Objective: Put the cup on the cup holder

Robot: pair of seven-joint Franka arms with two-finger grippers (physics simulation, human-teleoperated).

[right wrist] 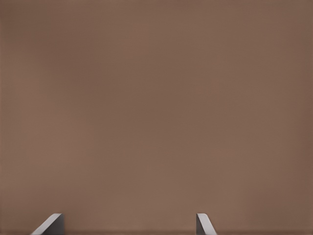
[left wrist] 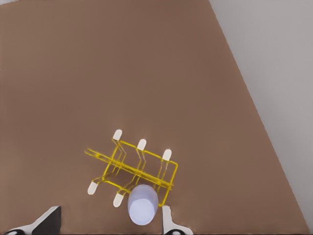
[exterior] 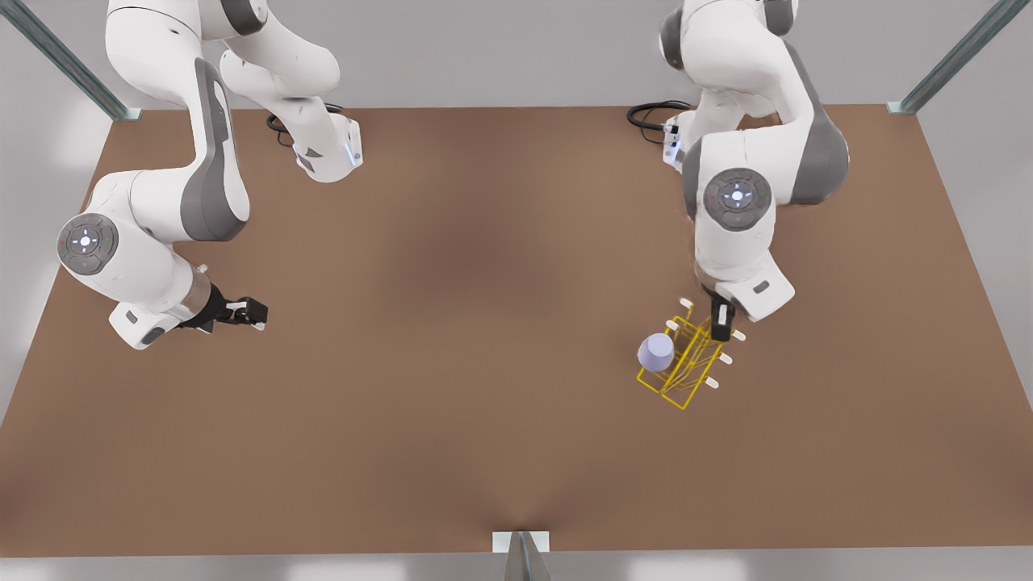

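The lavender-blue cup (exterior: 656, 352) sits on the yellow wire cup holder (exterior: 692, 363), at the rack's side toward the front view's left, apparently over a peg. My left gripper (exterior: 721, 327) hovers over the rack's far end, apart from the cup. In the left wrist view the cup (left wrist: 143, 204) lies at the near corner of the cup holder (left wrist: 134, 166), and the left gripper (left wrist: 109, 216) is open, with the cup close to one finger but not clamped. My right gripper (exterior: 252, 311) waits at the front view's left; it (right wrist: 128, 219) is open over bare table.
The brown table (exterior: 484, 323) stretches wide between the two arms. Metal frame posts (exterior: 928, 89) stand at its far corners, and a bracket (exterior: 520, 542) sits at the middle of the near edge. Cables (exterior: 654, 113) coil by the arm bases.
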